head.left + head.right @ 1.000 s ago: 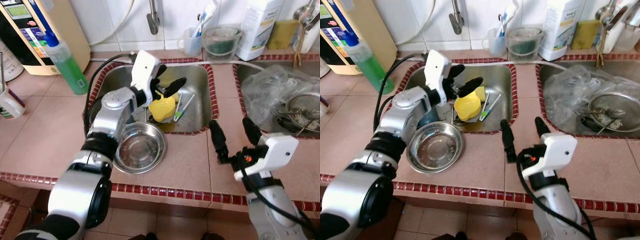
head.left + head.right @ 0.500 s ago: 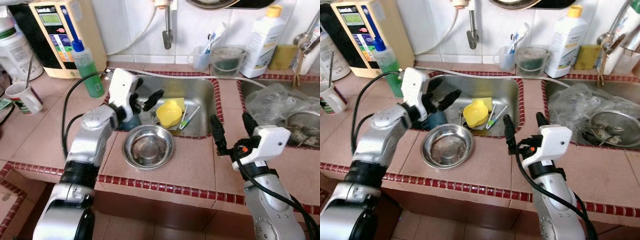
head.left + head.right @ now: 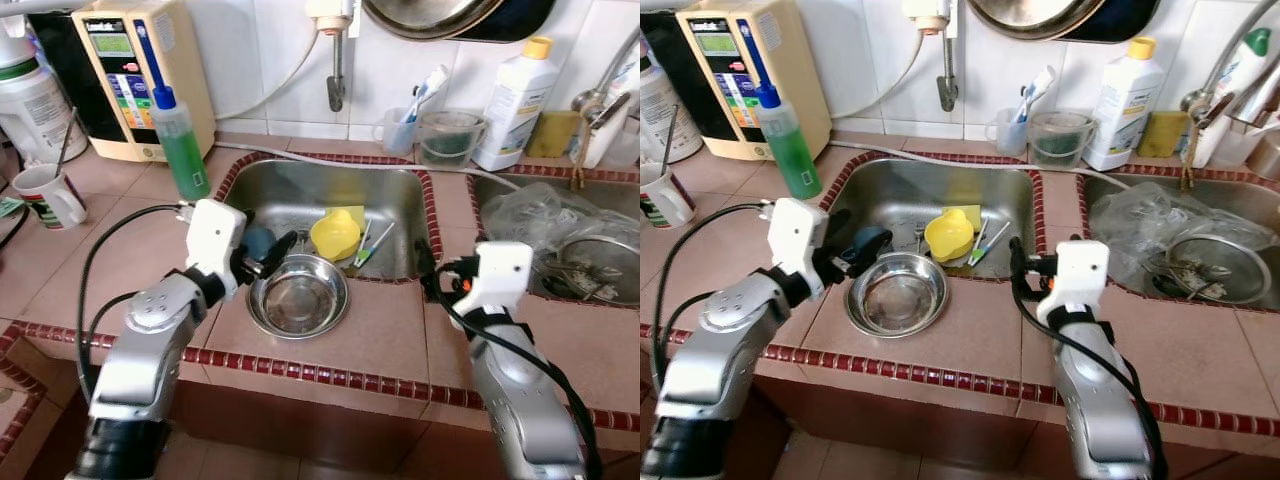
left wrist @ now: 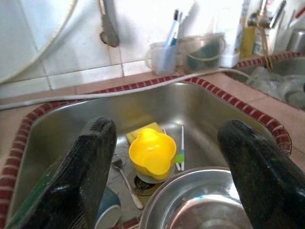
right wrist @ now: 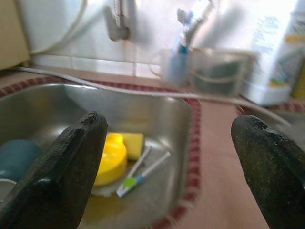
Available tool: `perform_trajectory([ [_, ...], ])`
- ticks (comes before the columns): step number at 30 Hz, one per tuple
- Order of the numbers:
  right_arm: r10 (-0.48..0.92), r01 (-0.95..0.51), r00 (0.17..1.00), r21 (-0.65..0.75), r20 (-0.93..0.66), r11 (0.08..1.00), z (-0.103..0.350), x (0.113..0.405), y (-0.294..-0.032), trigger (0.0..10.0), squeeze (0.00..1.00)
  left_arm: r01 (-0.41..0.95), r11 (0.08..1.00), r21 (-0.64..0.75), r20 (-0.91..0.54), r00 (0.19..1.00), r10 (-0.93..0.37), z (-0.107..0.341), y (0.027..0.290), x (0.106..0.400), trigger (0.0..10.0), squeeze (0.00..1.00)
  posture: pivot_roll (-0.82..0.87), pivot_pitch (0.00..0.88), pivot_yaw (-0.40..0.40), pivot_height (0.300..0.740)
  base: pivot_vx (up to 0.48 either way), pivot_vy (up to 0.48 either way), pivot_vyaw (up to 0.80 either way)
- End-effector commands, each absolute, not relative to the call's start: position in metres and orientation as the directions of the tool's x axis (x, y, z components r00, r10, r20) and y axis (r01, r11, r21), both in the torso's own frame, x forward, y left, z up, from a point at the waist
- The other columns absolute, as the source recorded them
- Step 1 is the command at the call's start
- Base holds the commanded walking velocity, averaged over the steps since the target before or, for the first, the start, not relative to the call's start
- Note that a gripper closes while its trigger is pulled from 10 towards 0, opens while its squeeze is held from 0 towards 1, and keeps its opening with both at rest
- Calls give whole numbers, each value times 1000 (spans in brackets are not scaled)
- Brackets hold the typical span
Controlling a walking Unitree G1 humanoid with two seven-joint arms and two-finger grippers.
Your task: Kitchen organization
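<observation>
The round stainless-steel bowl [image 3: 298,295] sits on the tiled surface [image 3: 380,335] with its far rim overhanging the sink [image 3: 395,195] — a careless nudge could tip it in. The left hand [image 3: 262,258], released and empty, hovers just beside it. The right hand [image 5: 167,167], also spread wide, faces the yellow plastic cup [image 3: 335,234] in the basin — too wet to grip surely, I judge.

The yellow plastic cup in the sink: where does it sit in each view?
Left eye: yellow plastic cup mid-sink, behind the round steel bowl.
Right eye, same spot.
Left wrist, between the fingers.
Right wrist, beside one finger.
Shared landmark: green-tipped toothbrush alongside.
</observation>
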State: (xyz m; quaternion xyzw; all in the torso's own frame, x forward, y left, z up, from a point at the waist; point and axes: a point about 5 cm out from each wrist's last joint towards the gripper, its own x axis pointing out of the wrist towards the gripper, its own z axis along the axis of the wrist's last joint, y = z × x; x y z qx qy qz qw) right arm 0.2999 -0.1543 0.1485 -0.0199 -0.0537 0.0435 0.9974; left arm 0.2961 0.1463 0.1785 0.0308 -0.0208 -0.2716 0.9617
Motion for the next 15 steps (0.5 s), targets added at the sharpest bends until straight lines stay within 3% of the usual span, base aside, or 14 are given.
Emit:
perform_trajectory([
  [1,130,-123,983,-59,129,991,151,306,-150,10000,0,508,856,93,31,858,-513,182,149,290,10000,0,-101,0,26,740,0,0,0],
  [15,351,-347,924,-52,150,936,157,341,-129,10000,0,497,862,98,63,861,-504,184,139,260,10000,0,-7,35,-63,740,0,0,0],
])
